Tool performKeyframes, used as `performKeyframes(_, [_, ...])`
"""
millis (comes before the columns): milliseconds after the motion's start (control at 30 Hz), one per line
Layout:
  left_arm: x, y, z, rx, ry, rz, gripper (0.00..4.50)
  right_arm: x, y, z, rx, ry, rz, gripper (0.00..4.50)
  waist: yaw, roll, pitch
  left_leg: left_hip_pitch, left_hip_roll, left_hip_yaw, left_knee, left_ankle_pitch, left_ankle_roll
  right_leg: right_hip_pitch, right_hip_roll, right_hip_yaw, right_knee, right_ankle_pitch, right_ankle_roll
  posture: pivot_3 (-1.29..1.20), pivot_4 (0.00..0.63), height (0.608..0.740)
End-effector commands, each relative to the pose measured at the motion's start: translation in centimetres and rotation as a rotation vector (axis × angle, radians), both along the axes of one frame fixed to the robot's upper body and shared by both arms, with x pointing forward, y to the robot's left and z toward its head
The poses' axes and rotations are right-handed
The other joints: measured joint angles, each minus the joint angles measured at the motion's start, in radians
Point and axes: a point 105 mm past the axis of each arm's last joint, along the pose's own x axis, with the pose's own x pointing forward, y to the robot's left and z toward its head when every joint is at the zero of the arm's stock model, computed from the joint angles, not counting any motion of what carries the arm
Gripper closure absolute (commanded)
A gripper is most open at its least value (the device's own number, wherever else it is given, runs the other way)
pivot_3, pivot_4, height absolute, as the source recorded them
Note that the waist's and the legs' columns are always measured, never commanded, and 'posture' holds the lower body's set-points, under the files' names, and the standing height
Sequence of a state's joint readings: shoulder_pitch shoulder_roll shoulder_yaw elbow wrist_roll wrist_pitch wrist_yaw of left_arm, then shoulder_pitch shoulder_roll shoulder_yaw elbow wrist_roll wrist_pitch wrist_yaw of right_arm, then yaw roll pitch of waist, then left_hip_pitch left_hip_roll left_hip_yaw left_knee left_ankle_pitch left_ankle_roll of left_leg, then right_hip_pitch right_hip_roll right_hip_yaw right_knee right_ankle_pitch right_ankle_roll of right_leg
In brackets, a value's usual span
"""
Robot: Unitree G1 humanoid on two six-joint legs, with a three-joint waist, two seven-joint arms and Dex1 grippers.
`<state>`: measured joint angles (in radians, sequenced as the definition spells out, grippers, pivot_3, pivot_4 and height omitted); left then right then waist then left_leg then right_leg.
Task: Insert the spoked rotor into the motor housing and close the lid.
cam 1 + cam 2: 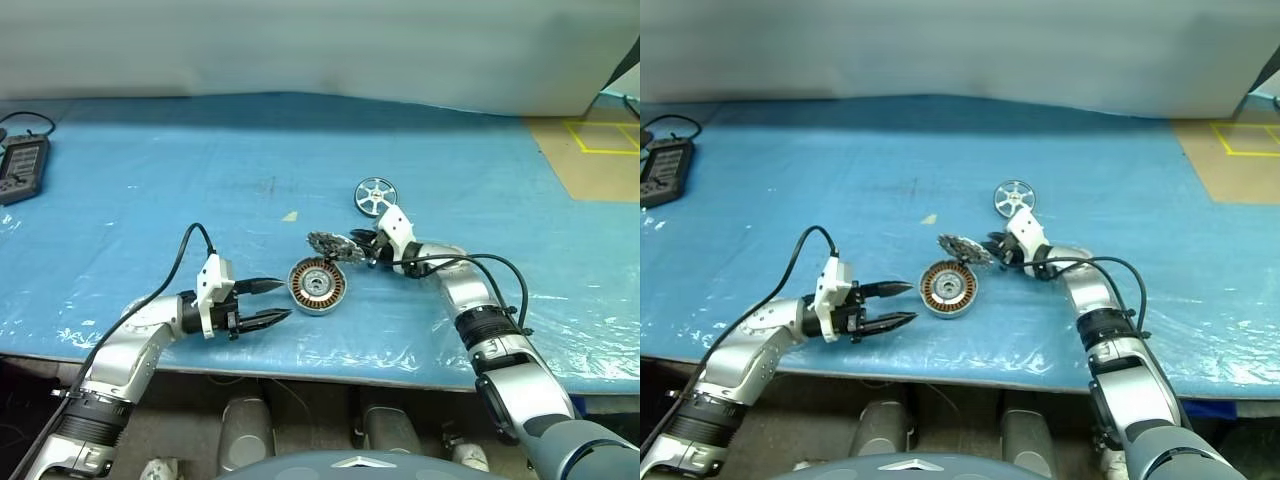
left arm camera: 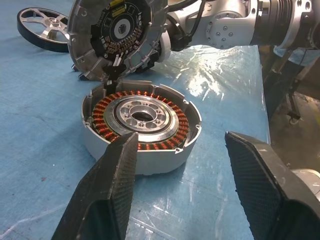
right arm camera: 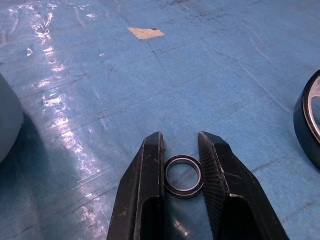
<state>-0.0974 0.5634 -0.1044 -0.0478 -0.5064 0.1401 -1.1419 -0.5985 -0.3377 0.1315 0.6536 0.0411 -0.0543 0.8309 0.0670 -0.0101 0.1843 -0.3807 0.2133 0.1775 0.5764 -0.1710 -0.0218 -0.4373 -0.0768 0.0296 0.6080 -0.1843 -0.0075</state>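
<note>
Centrally, motor housing [image 1: 317,285] flat on bench [image 1: 150,200], windings up, lid [image 1: 335,246] tilted beyond, spoked rotor [image 1: 375,195] far right, left pincer [image 1: 268,303] apart, right pincer [image 3: 181,165] closing on small ring [image 3: 183,176].

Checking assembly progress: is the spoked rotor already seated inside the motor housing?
No. The spoked rotor lies on the blue table, apart from the motor housing, whose copper windings show.
</note>
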Motion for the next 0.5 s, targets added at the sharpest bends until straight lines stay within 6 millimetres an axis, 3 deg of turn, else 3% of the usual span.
performKeyframes(33, [0.2,0.3,0.8,-0.006,-0.032,0.010,1.59,-0.4,-1.4,-0.9,-0.034,0.020,-0.027,3.90,0.002,0.000,0.000,0.000,0.000,0.000,0.000,0.000,0.000,0.000,0.000,0.000,0.000,0.000,0.000,0.00,0.150,0.740])
performKeyframes(233, [0.3,0.3,0.8,-0.007,-0.032,0.006,1.59,-0.7,-2.2,0.2,0.003,0.004,-0.041,3.90,0.002,0.000,0.000,0.000,0.000,0.000,0.000,0.000,0.000,0.000,0.000,0.000,-0.001,0.000,0.000,0.00,0.150,0.740])
performKeyframes(500, [0.5,0.7,0.4,-0.001,-0.029,0.004,1.59,-2.3,-5.3,2.4,0.006,-0.046,-0.106,3.90,0.002,0.000,0.000,-0.002,0.000,0.000,-0.003,0.000,0.000,-0.002,0.000,0.000,-0.003,0.000,0.000,0.00,0.150,0.740])
